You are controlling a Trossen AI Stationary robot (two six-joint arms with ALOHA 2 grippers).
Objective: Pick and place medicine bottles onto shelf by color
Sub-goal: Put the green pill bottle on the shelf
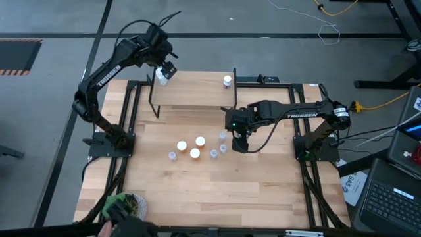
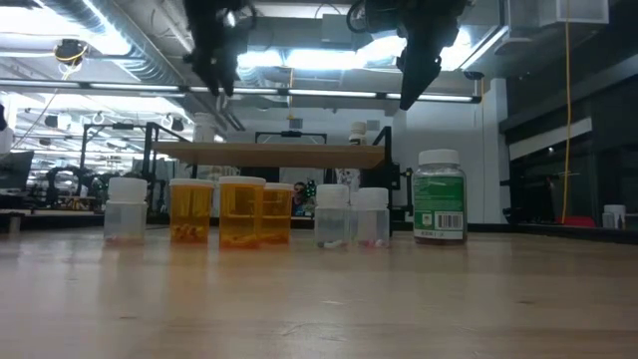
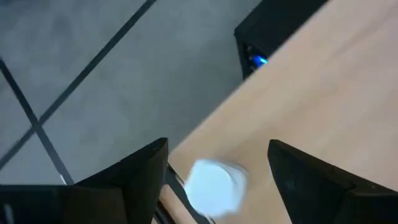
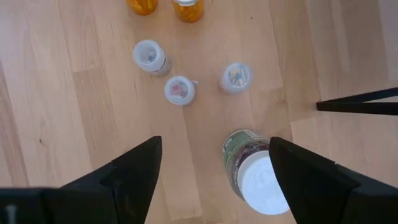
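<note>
At the upper left of the high view, the left gripper (image 1: 165,71) sits over the left end of the shelf (image 1: 191,93), its fingers spread apart with a white-capped bottle (image 3: 213,185) standing free between them on the board — the jaws are released, not gripping. A second small bottle (image 1: 227,81) stands at the shelf's far right corner. At centre right of the same view, the right gripper (image 1: 238,141) hangs above the tabletop (image 1: 263,191) with its jaws partly open and empty; its wrist view shows the greenish bottle (image 4: 255,171) directly below, between the fingers, and three small clear bottles (image 4: 180,90) a little beyond. The orange bottles (image 2: 231,211) stand grouped at the left centre of the low view, with clear ones on either side of them. The step in hand appears to be two-fold: clearing the left arm from the placed bottle, and descending the right arm onto the greenish bottle. For the left arm, lift straight up before any sideways travel, so neither finger clips the cap. For the right arm, keep the bottle centred between the fingers, descend below the cap — grip on the body, not the lid — and close gently, as the nearby clear bottles look easy to topple.
</note>
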